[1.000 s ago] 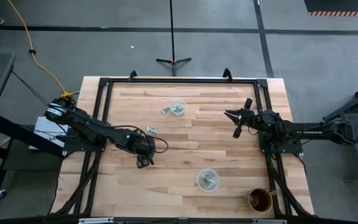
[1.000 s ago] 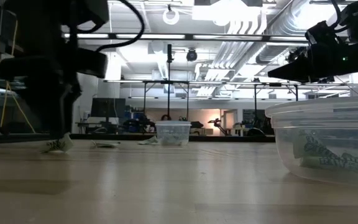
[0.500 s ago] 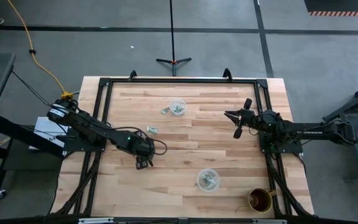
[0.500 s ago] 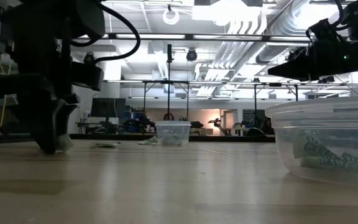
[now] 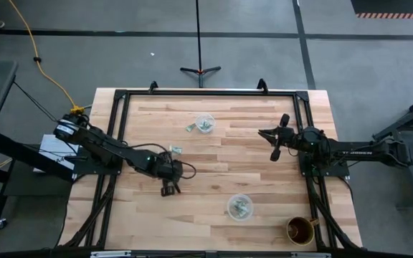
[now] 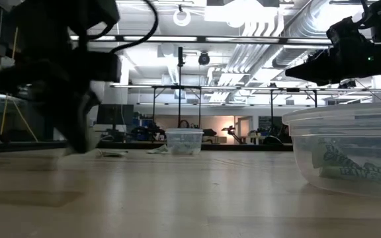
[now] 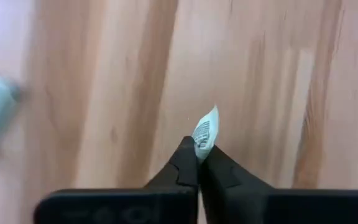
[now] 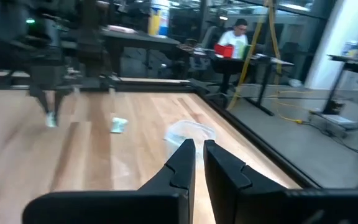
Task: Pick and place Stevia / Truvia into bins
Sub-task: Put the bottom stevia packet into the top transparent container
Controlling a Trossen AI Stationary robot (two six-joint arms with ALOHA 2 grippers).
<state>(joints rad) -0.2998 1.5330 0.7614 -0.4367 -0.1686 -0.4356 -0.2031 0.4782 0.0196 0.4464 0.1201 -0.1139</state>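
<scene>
My left gripper stands left of the table's middle, shut on a small white and pale green Stevia sachet. The right wrist view shows the same sachet at its fingertips. Two more sachets lie flat on the wood. One clear cup stands at the far middle. Another cup, nearer the front, has sachets lying in it. My right gripper hovers shut and empty above the table's right side. My left gripper pinches one end of the sachet between its two fingertips, coming from above and pointing down. The rest of the sachet sticks out past the tips, a little bent. Whether it is clear of the wood I cannot tell.
A brown mug stands at the near right corner. A black frame runs along the table's edges. Bare wood lies between the two cups. A person sits at a desk beyond the table.
My left gripper has come down over a sachet lying on the wood and shut on it. It has then shifted a little toward the table's right edge, taking the sachet from its spot. My right gripper has kept still.
</scene>
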